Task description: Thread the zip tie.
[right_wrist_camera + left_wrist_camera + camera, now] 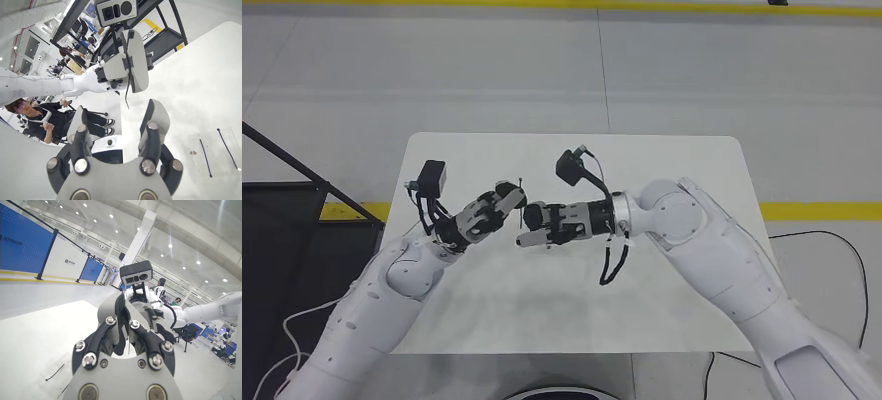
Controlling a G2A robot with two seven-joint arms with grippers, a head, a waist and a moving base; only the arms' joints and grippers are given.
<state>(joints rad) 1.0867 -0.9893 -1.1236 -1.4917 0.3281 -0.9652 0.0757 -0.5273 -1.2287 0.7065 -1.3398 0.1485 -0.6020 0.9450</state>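
Over the middle of the white table (672,300), slightly to its left side, the left gripper (129,62) hangs above the surface with its fingers pressed together on a black zip tie (127,92). The tie's head looks to stick out above the fingers, and the thin tail hangs free below them, straight and unlooped. Just right of that, over the table's centre, the right gripper (116,107) faces it with jaws spread and nothing between them; the tail tip sits close to the gap, not touching either finger. On the table surface lie two spare zip ties (205,158) on a clear sheet (194,140), untouched. Progress, as I judge it: tie picked up and presented, tail not yet taken, bent round or fed through the head, so the threading itself is all left.
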